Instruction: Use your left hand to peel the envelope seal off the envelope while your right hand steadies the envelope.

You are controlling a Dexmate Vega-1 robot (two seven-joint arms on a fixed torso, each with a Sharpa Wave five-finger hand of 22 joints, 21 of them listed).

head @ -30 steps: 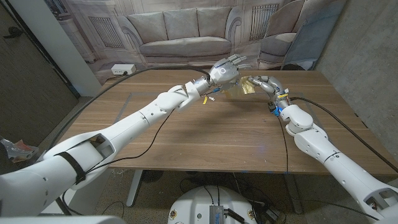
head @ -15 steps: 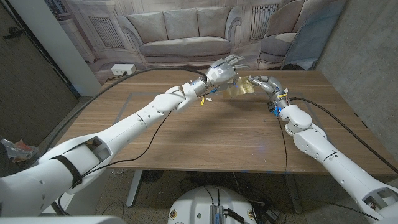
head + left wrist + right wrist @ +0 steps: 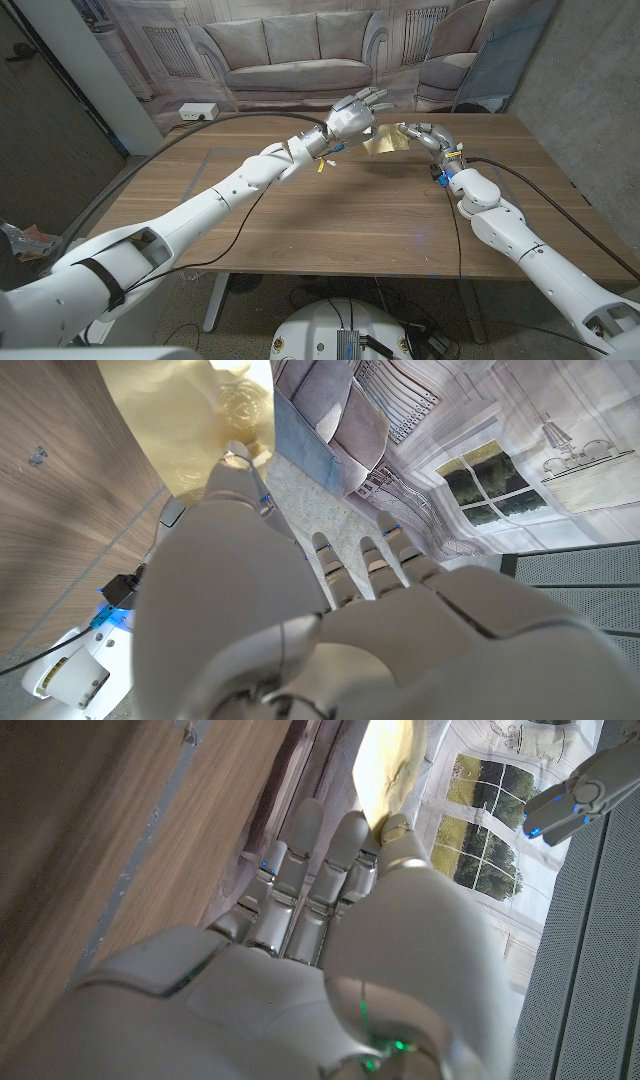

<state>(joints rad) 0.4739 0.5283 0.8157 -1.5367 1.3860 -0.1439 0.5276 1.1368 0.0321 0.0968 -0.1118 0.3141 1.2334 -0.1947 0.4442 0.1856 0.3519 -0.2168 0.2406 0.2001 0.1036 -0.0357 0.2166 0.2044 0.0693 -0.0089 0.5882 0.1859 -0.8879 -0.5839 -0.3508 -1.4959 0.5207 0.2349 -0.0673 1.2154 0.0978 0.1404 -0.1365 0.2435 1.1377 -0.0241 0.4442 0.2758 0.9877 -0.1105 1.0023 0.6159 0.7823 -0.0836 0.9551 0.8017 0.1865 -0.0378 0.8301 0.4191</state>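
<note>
Nearest on the wooden surface (image 3: 330,215), the right hand (image 3: 420,133) reaches in from about four o'clock and pinches the yellowish envelope (image 3: 383,145) at its right edge, holding it up at the far middle of the surface. Just past it, toward eleven o'clock, the left hand (image 3: 352,115) pinches the envelope's left edge. The envelope looks light, thin and floppy, likely to buckle or tear, so I judge the seal is best pinched at a loose corner and drawn off slowly against the right hand's hold
</note>
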